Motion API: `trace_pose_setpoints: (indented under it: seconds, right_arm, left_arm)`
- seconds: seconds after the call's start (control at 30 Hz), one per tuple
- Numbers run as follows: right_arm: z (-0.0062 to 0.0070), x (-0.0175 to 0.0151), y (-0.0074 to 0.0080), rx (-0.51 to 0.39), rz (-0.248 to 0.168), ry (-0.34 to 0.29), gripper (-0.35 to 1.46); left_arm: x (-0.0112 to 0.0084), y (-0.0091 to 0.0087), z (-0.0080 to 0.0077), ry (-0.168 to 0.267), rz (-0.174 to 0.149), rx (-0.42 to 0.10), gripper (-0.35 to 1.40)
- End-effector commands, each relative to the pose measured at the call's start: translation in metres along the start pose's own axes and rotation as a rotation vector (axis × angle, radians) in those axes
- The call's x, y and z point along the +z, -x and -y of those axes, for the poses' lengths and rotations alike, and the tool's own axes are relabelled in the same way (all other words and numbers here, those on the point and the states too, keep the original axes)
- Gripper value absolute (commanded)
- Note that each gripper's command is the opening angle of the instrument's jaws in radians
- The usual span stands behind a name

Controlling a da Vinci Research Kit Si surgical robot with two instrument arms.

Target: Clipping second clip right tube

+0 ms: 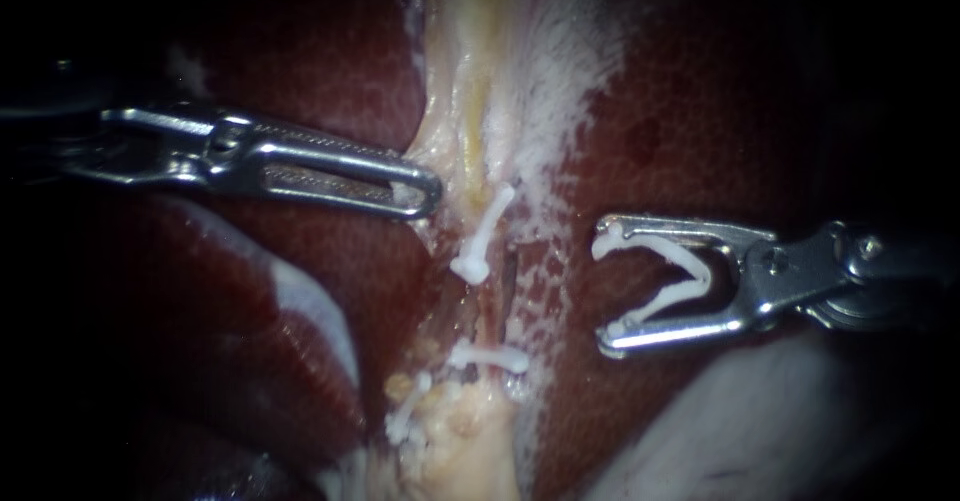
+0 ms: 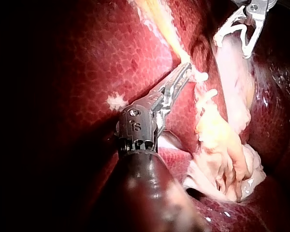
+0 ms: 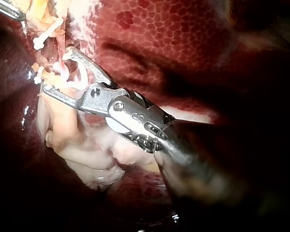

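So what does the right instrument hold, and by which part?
An open white clip, its two legs seated inside the jaws of the right instrument.

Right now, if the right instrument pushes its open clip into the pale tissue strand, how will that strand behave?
Probably floppy: the pale tissue strand looks thin, taut only where the left instrument holds it. Likely slippery, as it looks wet. It would probably shift aside before the open clip in the right instrument.
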Motion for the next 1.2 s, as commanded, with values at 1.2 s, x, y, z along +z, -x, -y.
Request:
trace_pose_setpoints:
  seconds: [1.2]
  right_arm:
    - [-0.0001,0.0098,0.0097,0.132,0.014,-0.037,0.6]
  left_arm:
    - [-0.006,0.0051,0.0068,-0.023,0.025,-0.011,-0.35]
